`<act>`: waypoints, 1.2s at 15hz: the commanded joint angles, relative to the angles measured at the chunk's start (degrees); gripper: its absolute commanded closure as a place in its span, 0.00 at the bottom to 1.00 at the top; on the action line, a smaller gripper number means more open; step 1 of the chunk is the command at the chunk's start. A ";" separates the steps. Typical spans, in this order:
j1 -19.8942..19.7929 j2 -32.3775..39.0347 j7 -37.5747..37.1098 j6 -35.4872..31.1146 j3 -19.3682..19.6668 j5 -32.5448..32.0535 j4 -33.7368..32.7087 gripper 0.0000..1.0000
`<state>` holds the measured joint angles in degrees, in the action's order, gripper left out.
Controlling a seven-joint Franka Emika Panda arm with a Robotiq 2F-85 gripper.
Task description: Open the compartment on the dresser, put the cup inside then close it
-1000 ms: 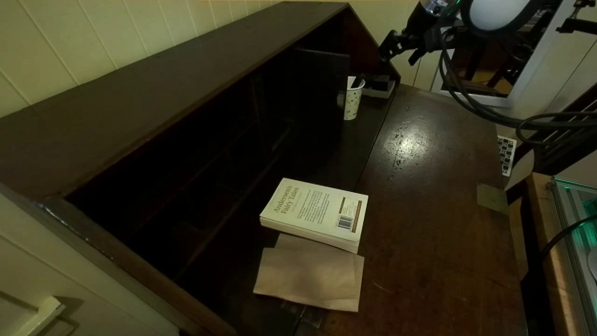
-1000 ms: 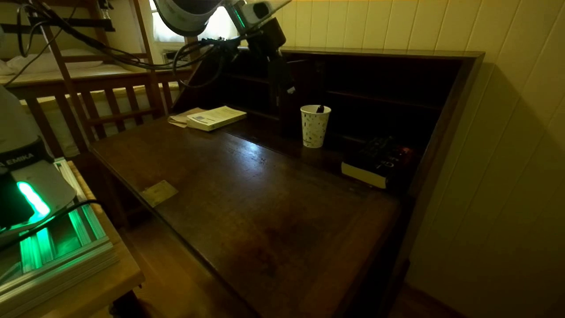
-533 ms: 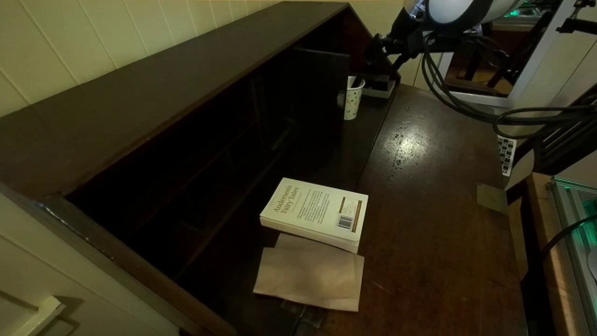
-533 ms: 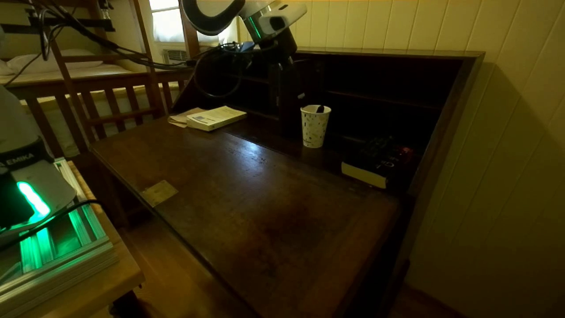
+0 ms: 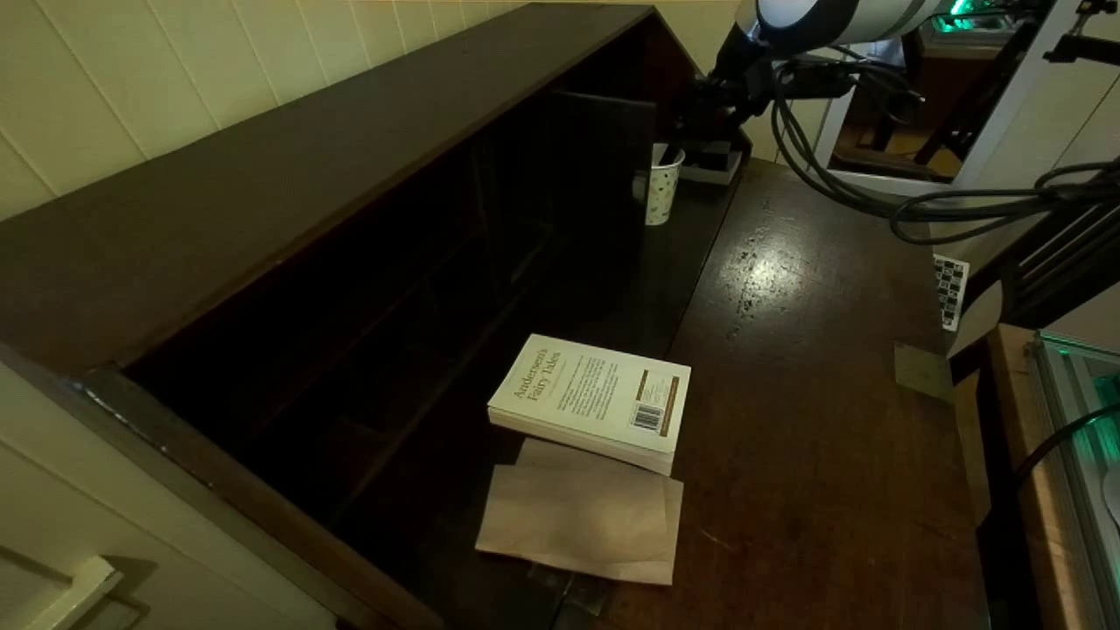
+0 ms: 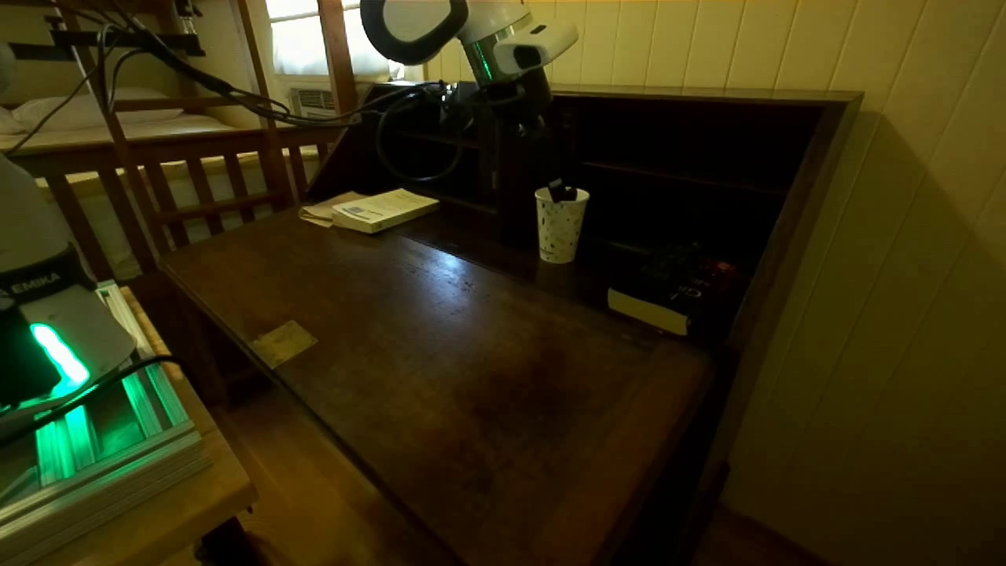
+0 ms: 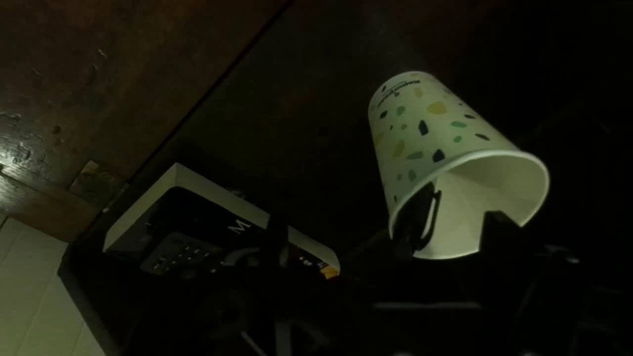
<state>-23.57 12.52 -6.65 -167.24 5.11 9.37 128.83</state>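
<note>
The cup [image 5: 663, 188] is a white tapered paper cup with coloured flecks, standing upright on the dresser [image 5: 840, 420] beside an open dark door panel [image 5: 604, 166]. It also shows in an exterior view [image 6: 559, 228] and the wrist view [image 7: 425, 128]. A dark clipped pen [image 7: 418, 215] stands in it. My gripper [image 6: 554, 187] is above the cup's rim. In the wrist view my gripper [image 7: 388, 232] has its fingers apart with nothing between the pads; the right finger overlaps the cup's mouth, and I cannot tell whether it touches. The compartment's inside is dark and hidden.
A thick black book [image 6: 668, 291] lies right of the cup, near the dresser's side wall. A white book [image 5: 595, 394] and brown paper [image 5: 582, 525] lie farther along. The dresser's upper ledge [image 5: 350, 114] overhangs the dark shelves. Cables [image 5: 840, 188] hang from the arm.
My gripper has moved down and inward over the dresser, from above and beside the cup to its rim. The cup, door panel and books have not moved.
</note>
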 commanded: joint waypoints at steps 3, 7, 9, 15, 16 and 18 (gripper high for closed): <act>-2.94 3.59 4.29 3.47 -2.57 4.03 -4.90 0.00; -1.23 4.99 7.35 4.71 -1.90 7.92 -6.16 0.00; -0.70 5.53 8.14 5.36 -1.62 8.63 -6.53 0.25; -0.29 6.69 8.67 5.69 -1.54 9.02 -6.81 0.62; -0.29 6.66 8.58 5.81 -1.48 8.98 -6.78 0.70; -0.35 6.69 8.59 5.93 -1.52 9.08 -6.73 0.84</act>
<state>-24.49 18.23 -0.17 -163.07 3.05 15.92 123.84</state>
